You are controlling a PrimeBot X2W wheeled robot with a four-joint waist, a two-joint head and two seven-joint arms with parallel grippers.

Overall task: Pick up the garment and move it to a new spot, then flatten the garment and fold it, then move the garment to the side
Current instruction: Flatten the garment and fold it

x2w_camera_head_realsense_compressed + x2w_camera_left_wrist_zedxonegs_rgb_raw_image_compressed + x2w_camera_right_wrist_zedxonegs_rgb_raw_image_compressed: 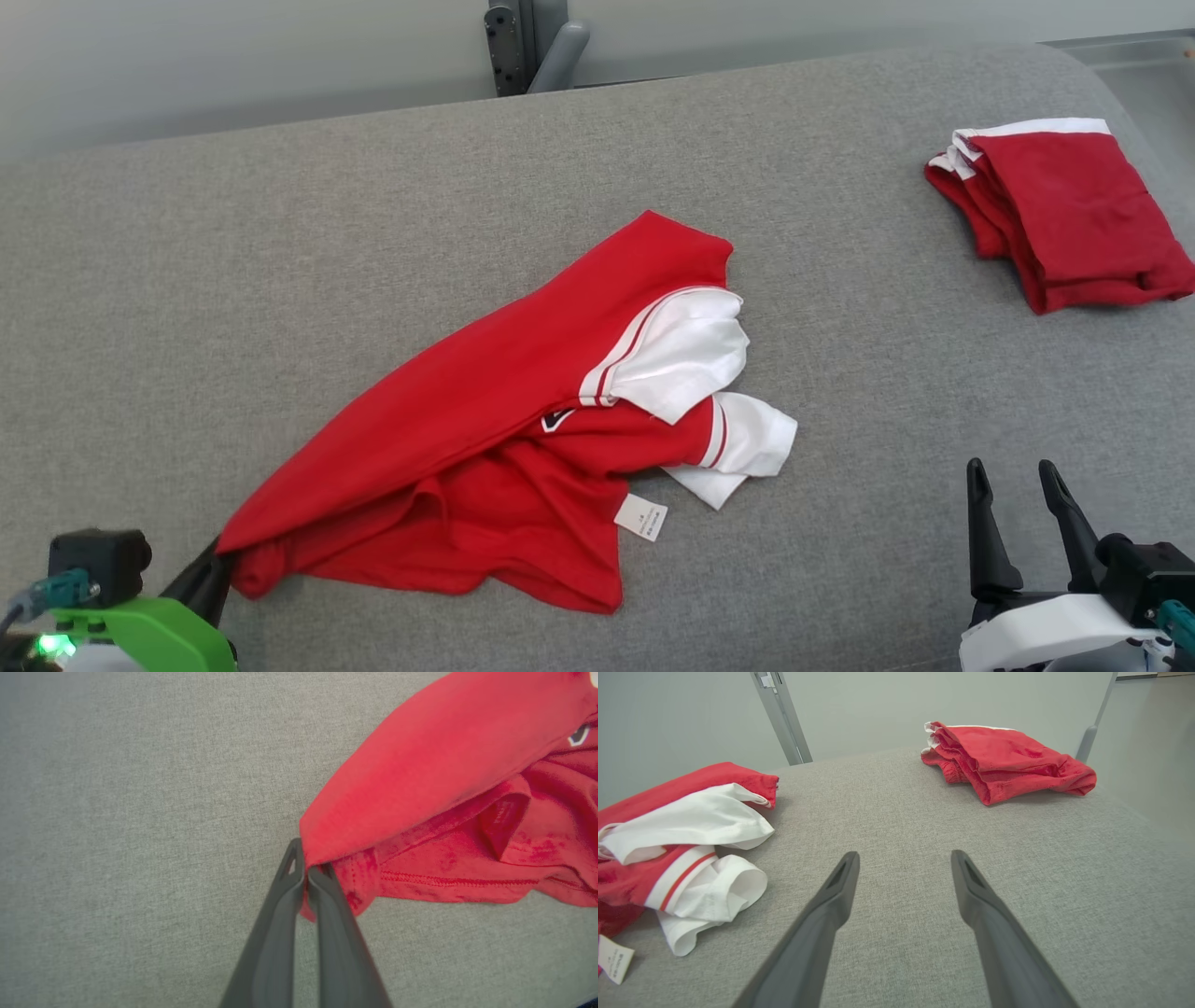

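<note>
The garment (504, 420) is a crumpled red shirt with white sleeves, lying in the middle of the grey cushioned surface (280, 243). Its white sleeves (691, 826) point toward my right side, and a small white label sticks out near its lower edge. My left gripper (306, 870) is shut on the garment's (444, 765) lower-left corner, with red cloth pinched between the two dark fingers. In the head view this gripper (210, 569) sits at the bottom left. My right gripper (1013, 481) stands open over bare cushion at the lower right, apart from the garment, its fingers (840, 882) empty.
A second red and white garment (1064, 215) lies folded at the far right of the surface, also seen ahead of the right gripper as a folded pile (1004, 760). A grey metal post (527, 42) stands behind the far edge. Bare cushion spreads left and behind.
</note>
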